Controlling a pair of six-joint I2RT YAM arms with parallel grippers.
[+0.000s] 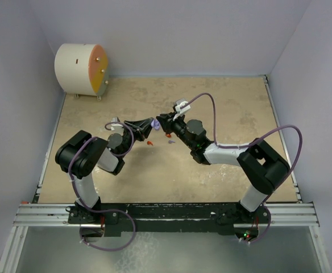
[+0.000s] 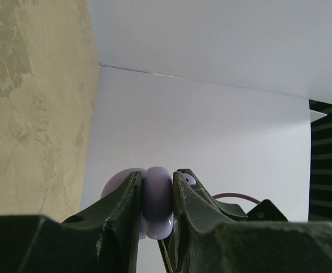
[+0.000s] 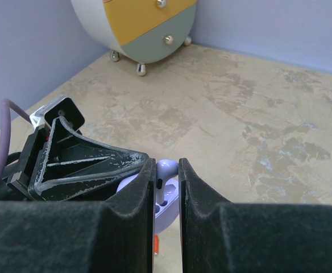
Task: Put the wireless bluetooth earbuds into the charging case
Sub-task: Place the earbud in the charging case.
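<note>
1. Only the top view shows both arms together. The left gripper [image 1: 148, 126] and the right gripper [image 1: 164, 120] meet tip to tip above the middle of the table [image 1: 223, 170]. A round cabinet [image 1: 81, 69] stands in the far left corner.
2. The same view shows a red earbud [image 1: 150, 144] and a loose lavender earbud [image 1: 171, 141] lying on the table, just on the near side of the 2 grippers. What the grippers hold is too small to make out here.
3. The left wrist view shows what the top view does not: the left jaws are clenched on the lavender case [image 2: 156, 199], which sits between the 2 fingers near their tips.
4. The right wrist view shows the right jaws clenched on the held lavender earbud [image 3: 166, 170]. Its head is between the fingertips and its stem points down.
5. In that view the lavender case lies directly under the held lavender earbud, with the left gripper beside it. I cannot tell if the 2 touch.
</note>
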